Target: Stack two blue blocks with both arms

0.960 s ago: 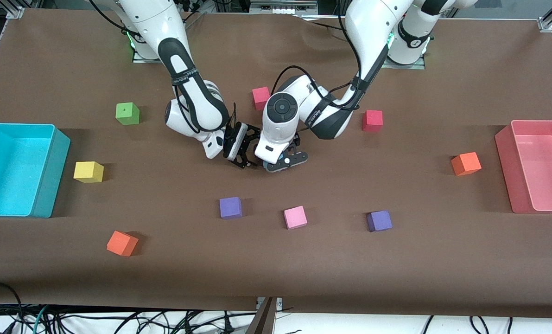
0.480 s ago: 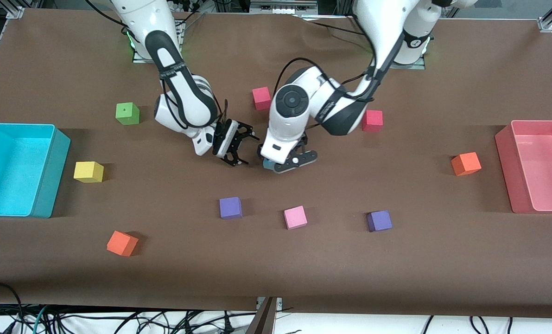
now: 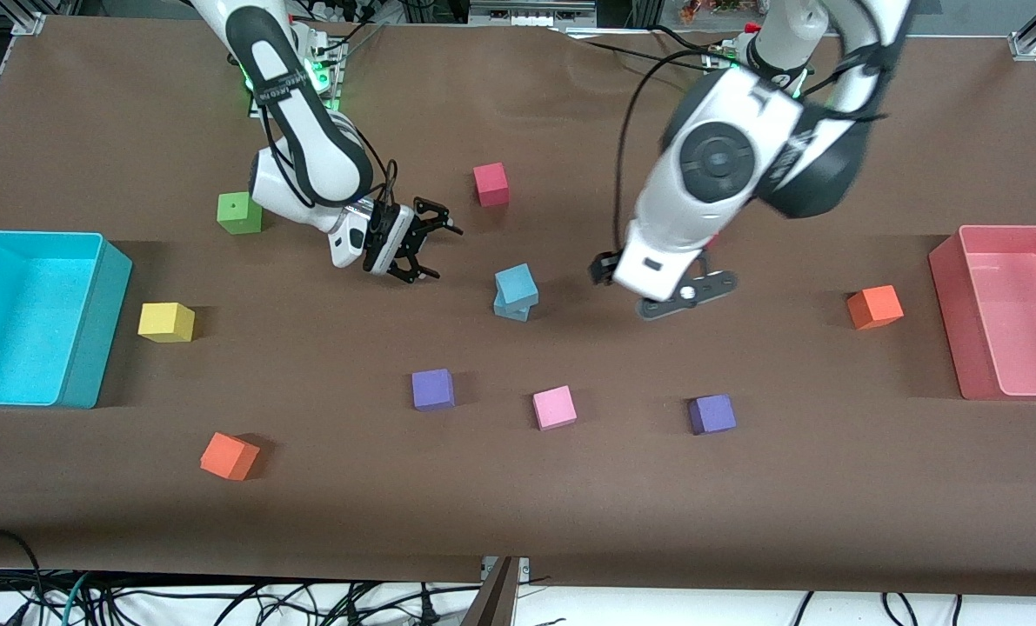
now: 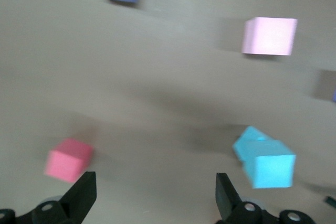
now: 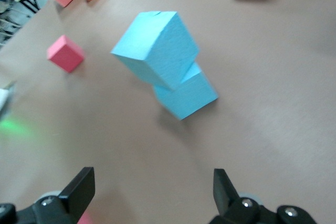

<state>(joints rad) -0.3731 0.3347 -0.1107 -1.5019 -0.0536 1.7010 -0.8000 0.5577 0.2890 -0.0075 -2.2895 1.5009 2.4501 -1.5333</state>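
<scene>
Both arms [image 3: 309, 148] are glossy white with rounded segments, black joints (black cables trailing) and black end effectors.

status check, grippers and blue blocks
Left gripper open, empty. Right gripper open, empty. Blue blocks stacked, top one skewed. Nothing in the way.

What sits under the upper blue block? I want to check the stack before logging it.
The upper blue block rests on the lower blue block, twisted and offset from it. Most of the lower block's top face is covered. Both grippers, left and right, are open and clear.
</scene>
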